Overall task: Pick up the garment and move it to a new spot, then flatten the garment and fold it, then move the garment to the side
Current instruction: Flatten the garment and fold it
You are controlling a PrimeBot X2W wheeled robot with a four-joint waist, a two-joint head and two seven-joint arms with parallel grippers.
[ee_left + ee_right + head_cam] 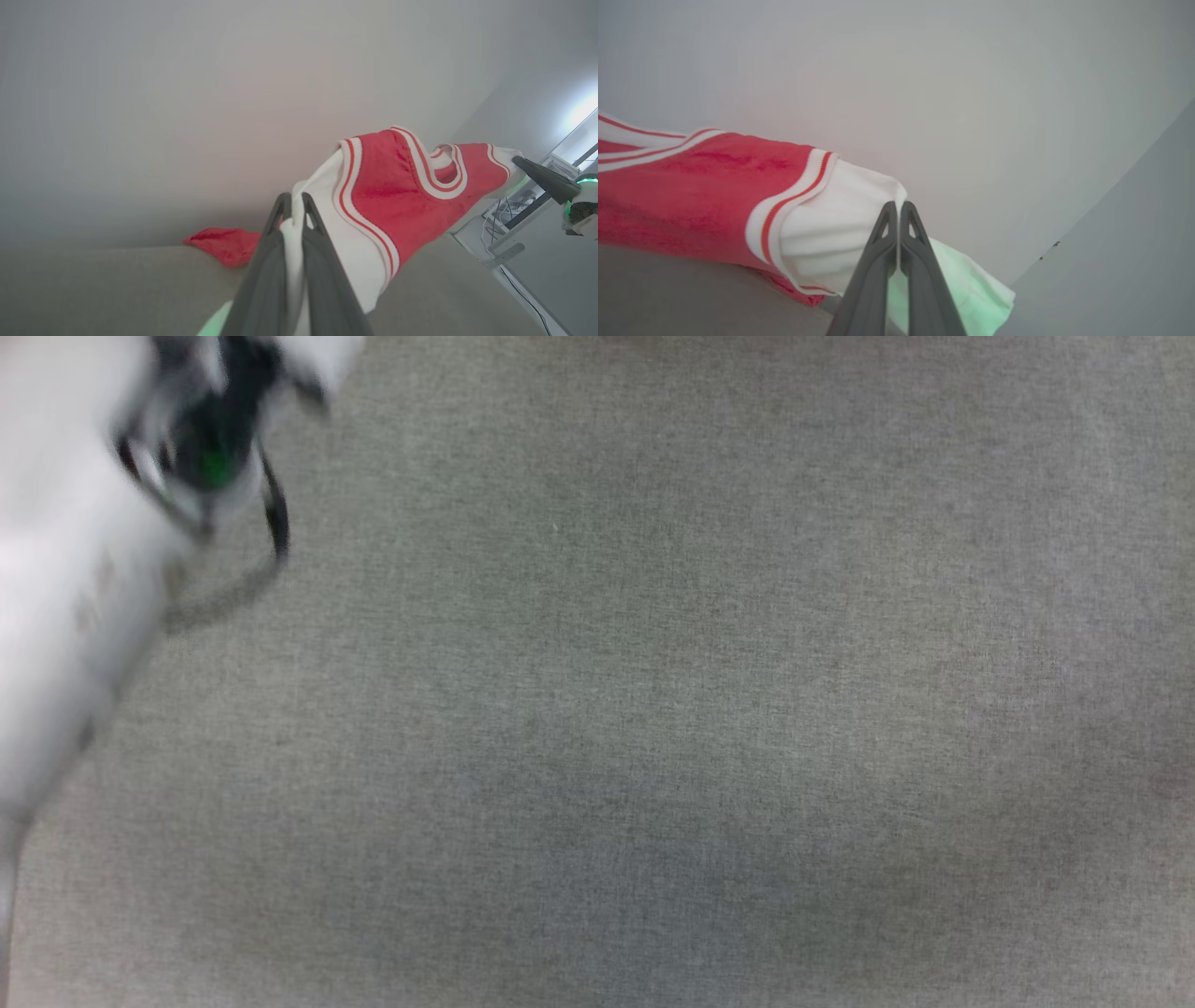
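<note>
Dark grey fingers, left gripper (293, 207): pressed together on a fold of the garment (397, 186), at one white sleeve, with the cloth running down between them.

Dark grey fingers, right gripper (896, 207): tips pinched tight on the bunched end of the garment's other white sleeve. A loose white flap, tinted green, hangs just past them.

Garment, in full: red jersey shirt with white sleeves and white-and-red striped bands at the neck opening and armholes. It is held up between the two grippers and stretched sideways from one sleeve to the other. One red corner trails down from the lifted part and hangs clear of the surface (653, 709), like the rest.

Forearm (56, 569): pale and blurred, with a green light and a looping black cable (275, 523). Its place relative to the garment cannot be told.

Surface, in full: grey woven covering, lying beneath the garment.

Frame (502, 254): pale metal with thin cables, beyond the sleeve of the garment that the right gripper holds.

Wall (187, 93): plain pale grey, behind the garment.
</note>
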